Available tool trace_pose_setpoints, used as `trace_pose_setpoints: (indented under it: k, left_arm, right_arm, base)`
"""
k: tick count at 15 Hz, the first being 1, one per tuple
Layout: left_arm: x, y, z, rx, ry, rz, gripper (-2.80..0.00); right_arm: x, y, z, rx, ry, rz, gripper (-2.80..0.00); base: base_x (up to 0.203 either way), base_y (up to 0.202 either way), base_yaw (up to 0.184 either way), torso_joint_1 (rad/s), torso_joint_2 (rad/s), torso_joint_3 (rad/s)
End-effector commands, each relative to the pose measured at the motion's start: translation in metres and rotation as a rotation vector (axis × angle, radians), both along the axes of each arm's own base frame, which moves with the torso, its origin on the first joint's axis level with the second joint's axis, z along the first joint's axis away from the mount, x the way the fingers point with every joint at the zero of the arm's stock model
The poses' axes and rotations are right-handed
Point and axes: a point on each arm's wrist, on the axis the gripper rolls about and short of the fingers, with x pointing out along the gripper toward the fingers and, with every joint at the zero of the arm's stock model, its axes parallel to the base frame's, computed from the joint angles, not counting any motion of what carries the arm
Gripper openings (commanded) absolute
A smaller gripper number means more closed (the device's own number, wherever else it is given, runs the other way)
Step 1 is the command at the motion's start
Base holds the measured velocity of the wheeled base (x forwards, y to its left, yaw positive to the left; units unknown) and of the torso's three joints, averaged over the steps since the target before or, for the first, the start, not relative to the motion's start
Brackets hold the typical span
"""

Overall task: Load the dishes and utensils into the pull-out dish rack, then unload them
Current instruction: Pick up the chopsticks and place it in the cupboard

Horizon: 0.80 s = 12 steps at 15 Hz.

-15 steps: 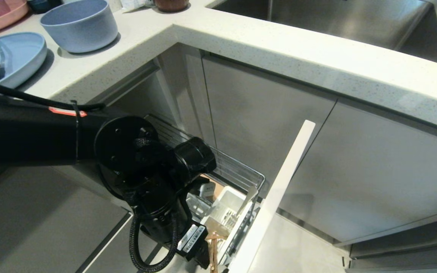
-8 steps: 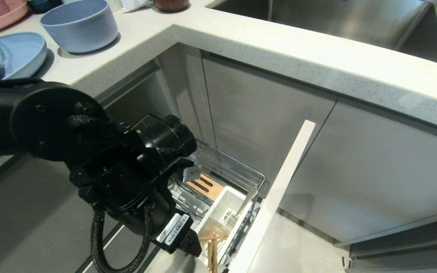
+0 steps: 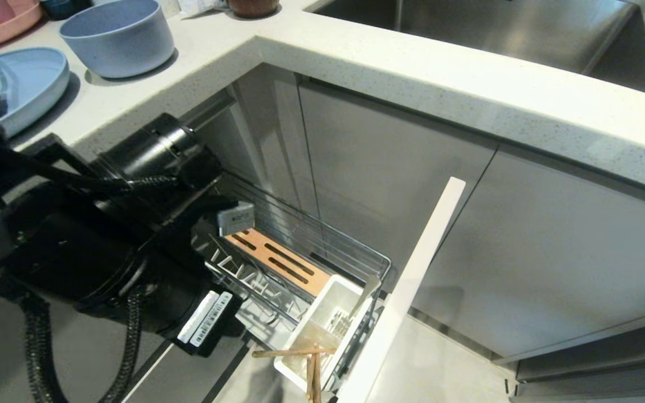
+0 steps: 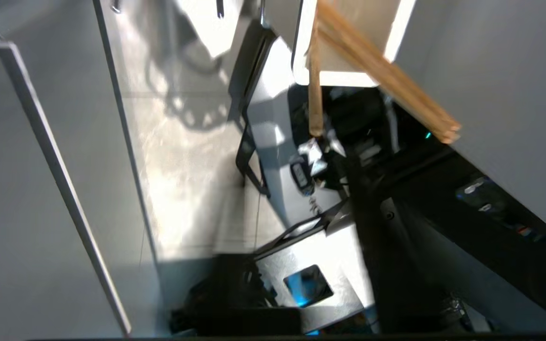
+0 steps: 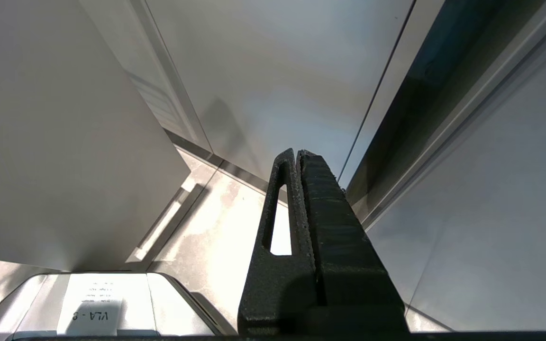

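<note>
The black left arm has pulled up and away toward the robot's left. A second ago it hung right over the white plastic utensil cup at the front end of the narrow chrome wire pull-out dish rack; now the slotted wooden strip and the cup are uncovered. The long light-wood chopsticks stand in that cup, free of any grip. They lean out over its front rim, with 1 stick lying almost level across the others. The left wrist view shows the same sticks poking out of the cup, close to the camera. The left claw is hidden behind the arm's own body in the head view, but it has snapped fully closed after letting go, and nothing shows between its fingers. The right claw hangs parked by the cabinet fronts, pressed closed and empty. So the chopsticks look loaded, untidily. The wide, shallow light-blue matte plate and the round light-blue matte bowl sit on the pale speckled bench, not yet loaded. A wooden stick lies on the plate. The next reach is probably up to that bench, and the claw must open first.
</note>
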Motion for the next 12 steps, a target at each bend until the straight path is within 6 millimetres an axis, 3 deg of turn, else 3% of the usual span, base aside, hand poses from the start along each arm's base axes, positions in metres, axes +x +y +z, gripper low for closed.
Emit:
trace_pose_setpoints:
  k: [1, 7, 12]
  left_arm:
    - [-0.018, 0.018, 0.023, -0.089, -0.091, 0.004, -2.8]
    - [-0.044, 0.05, 0.072, -0.388, -0.387, 0.065, -2.8]
    - [-0.039, 0.076, 0.104, -0.573, -0.624, 0.25, -2.8]
  right_arm:
    - [0.0, 0.0, 0.0, 0.0, -0.001, 0.0, -2.8]
    - [0.0, 0.0, 0.0, 0.0, -0.003, 0.0, -2.8]
    - [0.0, 0.0, 0.0, 0.0, -0.001, 0.0, -2.8]
  base:
    - [0.0, 0.0, 0.0, 0.0, 0.0, 0.0]
    - [0.0, 0.0, 0.0, 0.0, 0.0, 0.0]
    - [0.0, 0.0, 0.0, 0.0, 0.0, 0.0]
